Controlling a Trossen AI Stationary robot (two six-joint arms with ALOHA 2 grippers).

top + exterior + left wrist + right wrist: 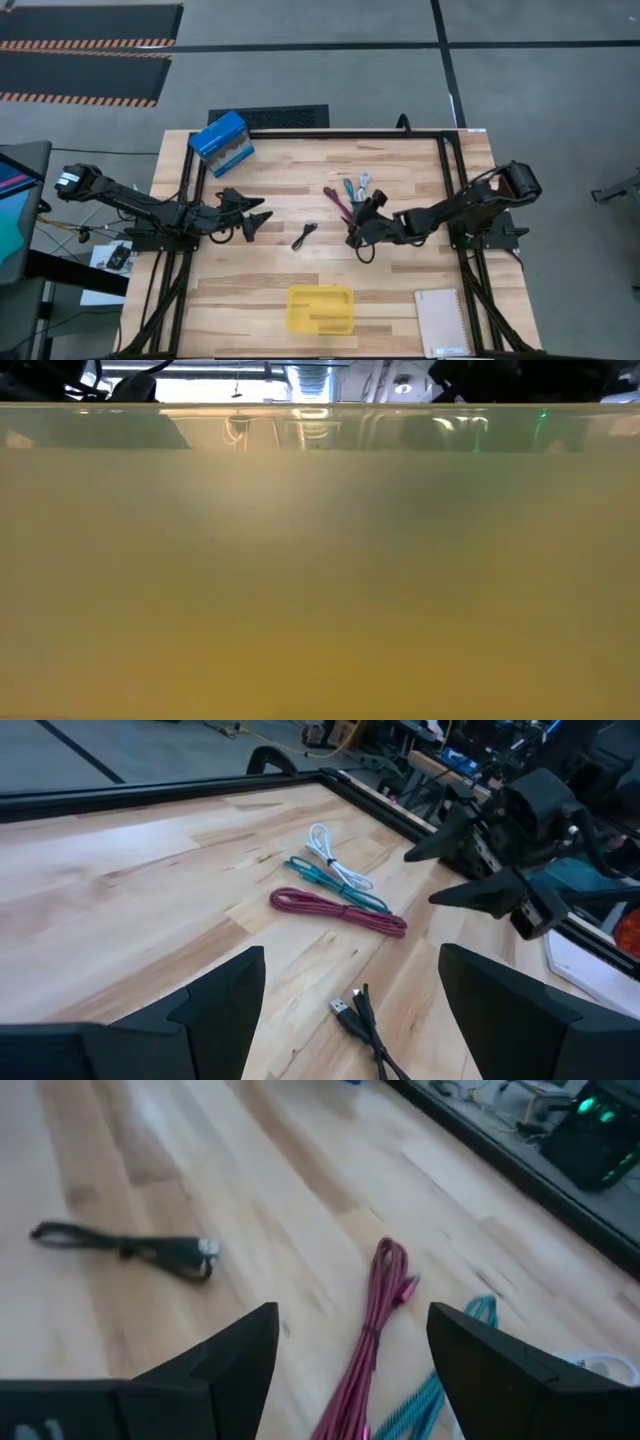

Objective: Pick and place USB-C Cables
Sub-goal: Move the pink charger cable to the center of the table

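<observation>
Seen from above, a wooden table (pixel 250 270) holds a blue box (pixel 221 138) at its far left, toward ten o'clock. The left gripper (pixel 256 216) sits left of centre at nine o'clock, its fingers (pixel 215 1010) spread apart and holding nothing.

Just left of centre lies a black cable (pixel 304 235), its long axis running from seven to one o'clock. Right of it, at about one o'clock from centre, three more cables lie side by side: a red cable (pixel 336 203) slanting from eleven to five o'clock, a teal cable (pixel 349 188) and a white cable (pixel 364 182).

The right gripper (pixel 361 220) hovers just beside them, fingers (pixel 225 1370) parted and empty.

A yellow tray (pixel 320 309) sits at six o'clock, and a white notepad (pixel 441 322) at five.
</observation>
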